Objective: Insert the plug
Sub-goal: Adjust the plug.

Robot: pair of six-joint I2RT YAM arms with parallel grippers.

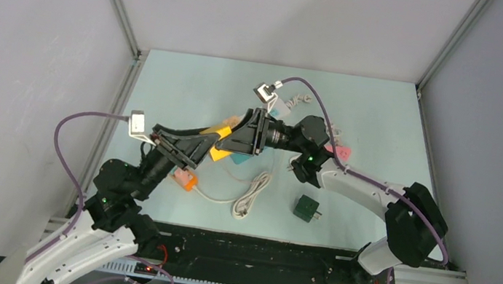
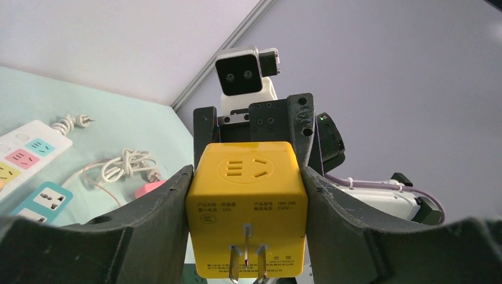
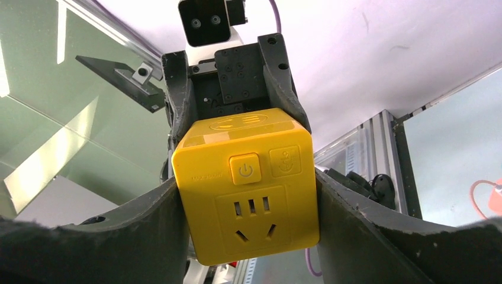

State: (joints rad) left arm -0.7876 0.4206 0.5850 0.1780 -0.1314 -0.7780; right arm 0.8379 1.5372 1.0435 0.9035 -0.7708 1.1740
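Left gripper point(image 2: 245, 198) and right gripper point(image 3: 247, 201) both clamp the yellow cube adapter point(image 3: 243, 139); probably light, rigid, slippery; hold flat sides, not prongs point(image 2: 248, 263).

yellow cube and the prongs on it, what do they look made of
yellow cube: probably hard moulded plastic, smooth with a soft sheen. Its edges are rounded, its face details look moulded in, and its top catches the light in the right wrist view.
prongs: apparently bare metal, since they are flat silvery blades with bright reflections.
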